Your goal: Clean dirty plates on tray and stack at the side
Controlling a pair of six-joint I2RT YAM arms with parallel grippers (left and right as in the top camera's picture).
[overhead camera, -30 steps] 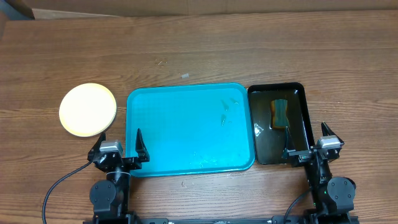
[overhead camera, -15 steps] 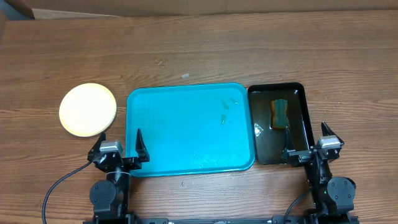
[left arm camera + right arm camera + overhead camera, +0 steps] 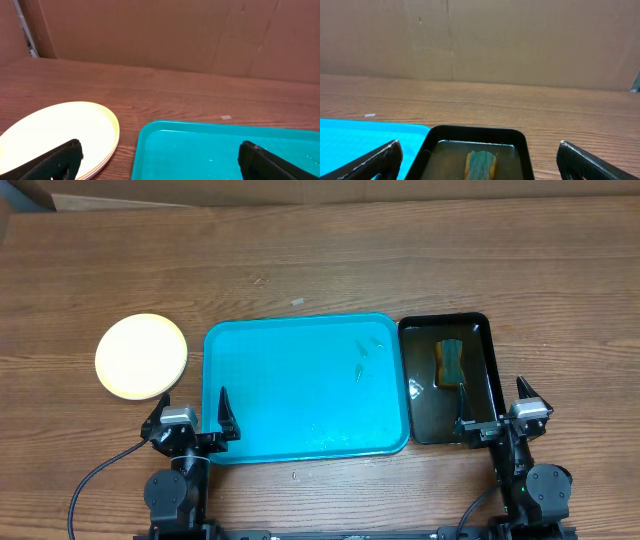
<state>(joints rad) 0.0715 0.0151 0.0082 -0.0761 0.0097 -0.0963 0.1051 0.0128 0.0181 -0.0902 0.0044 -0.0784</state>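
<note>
The plates (image 3: 141,357) lie stacked on the wood left of the tray, a pale yellow one on top; layered rims show on the plates (image 3: 60,131) in the left wrist view. The turquoise tray (image 3: 290,385) holds no plate, only wet streaks near its right side. My left gripper (image 3: 192,408) stands open at the tray's near left corner, one finger (image 3: 55,162) over the plates' near edge, the other over the tray (image 3: 215,150). Open too, my right gripper (image 3: 492,406) sits at the black tray's near end.
A black glossy tray (image 3: 480,330) right of the turquoise one holds water and a green-and-yellow sponge (image 3: 451,364); the right wrist view shows the sponge (image 3: 481,164) between my fingers (image 3: 370,162), inside the black tray (image 3: 475,133). Cardboard walls stand behind the table.
</note>
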